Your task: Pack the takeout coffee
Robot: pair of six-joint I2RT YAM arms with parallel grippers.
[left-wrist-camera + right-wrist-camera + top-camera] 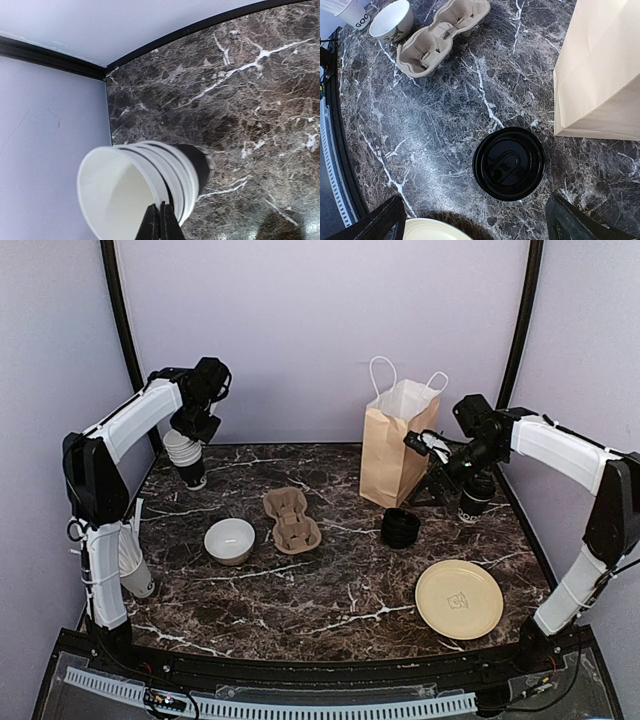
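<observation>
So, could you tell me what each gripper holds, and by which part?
The left gripper seems to pinch the cup stack by its top rim; the right gripper holds nothing.

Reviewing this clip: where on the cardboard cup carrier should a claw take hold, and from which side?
The cup carrier lies flat, wells up and empty, so come straight down from above. Grip probably across the narrow waist between the two wells: it pinches in there, while the rounded ends look wider.

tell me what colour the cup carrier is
The cup carrier is light brown cardboard; clearest in the right wrist view.
</observation>
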